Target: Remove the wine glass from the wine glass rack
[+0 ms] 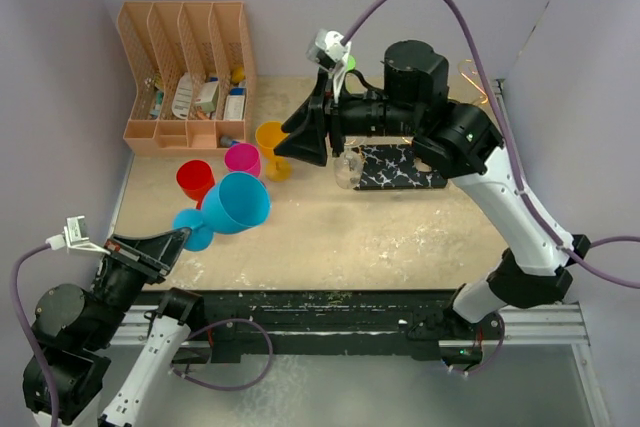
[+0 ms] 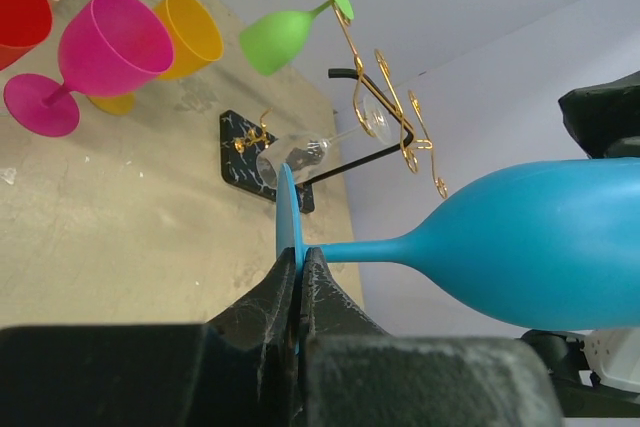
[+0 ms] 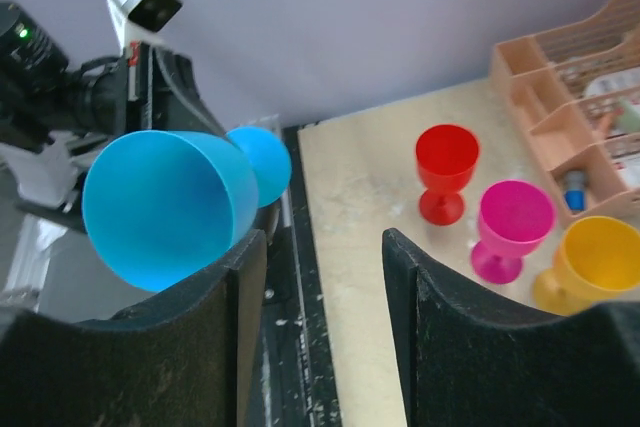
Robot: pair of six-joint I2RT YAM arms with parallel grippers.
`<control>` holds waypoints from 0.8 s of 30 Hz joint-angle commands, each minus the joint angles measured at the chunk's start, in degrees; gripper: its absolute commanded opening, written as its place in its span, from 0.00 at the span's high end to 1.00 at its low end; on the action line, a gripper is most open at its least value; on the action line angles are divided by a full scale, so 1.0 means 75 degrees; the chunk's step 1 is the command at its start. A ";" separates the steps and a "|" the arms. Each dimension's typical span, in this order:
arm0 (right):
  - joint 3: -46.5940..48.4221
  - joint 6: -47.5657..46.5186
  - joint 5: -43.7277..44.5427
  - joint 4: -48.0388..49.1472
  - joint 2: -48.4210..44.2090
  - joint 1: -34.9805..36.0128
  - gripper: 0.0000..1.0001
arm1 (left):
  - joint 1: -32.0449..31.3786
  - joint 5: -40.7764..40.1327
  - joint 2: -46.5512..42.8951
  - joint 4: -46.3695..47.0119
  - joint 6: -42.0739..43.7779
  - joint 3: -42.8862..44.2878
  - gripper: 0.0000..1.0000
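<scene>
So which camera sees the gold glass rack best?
The left wrist view: the wine glass rack shows its gold curly hooks, black upright and marbled base. From the top view the right arm hides most of it; only the base and a bit of gold wire peek out. The right wrist view misses it.

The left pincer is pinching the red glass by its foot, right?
Not red. The left pincer is pinching the blue glass by its foot, as the left wrist view shows. The red glass stands apart, unheld.
</scene>
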 commanded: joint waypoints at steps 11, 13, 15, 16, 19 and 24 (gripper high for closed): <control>0.0672 -0.0270 -0.0983 -0.0693 0.0841 0.0575 0.48 | -0.0031 -0.0218 0.0377 0.0216 0.0472 0.0216 1.00; 0.0752 -0.0286 -0.0976 -0.0723 0.0951 0.0670 0.49 | -0.0017 -0.0223 0.0417 0.0212 0.0499 0.0251 1.00; 0.0827 -0.0306 -0.0854 -0.0759 0.1035 0.0776 0.49 | -0.0024 -0.0246 0.0438 0.0196 0.0538 0.0282 1.00; 0.0864 -0.0347 -0.0755 -0.0800 0.1066 0.0832 0.49 | -0.0025 -0.0258 0.0456 0.0187 0.0548 0.0304 1.00; 0.0939 -0.0388 -0.0535 -0.0883 0.1155 0.1013 0.51 | -0.0023 -0.0264 0.0473 0.0171 0.0581 0.0351 1.00; 0.1172 -0.0452 -0.0117 -0.1094 0.1436 0.1263 0.85 | -0.0022 -0.0276 0.0504 0.0142 0.0635 0.0413 1.00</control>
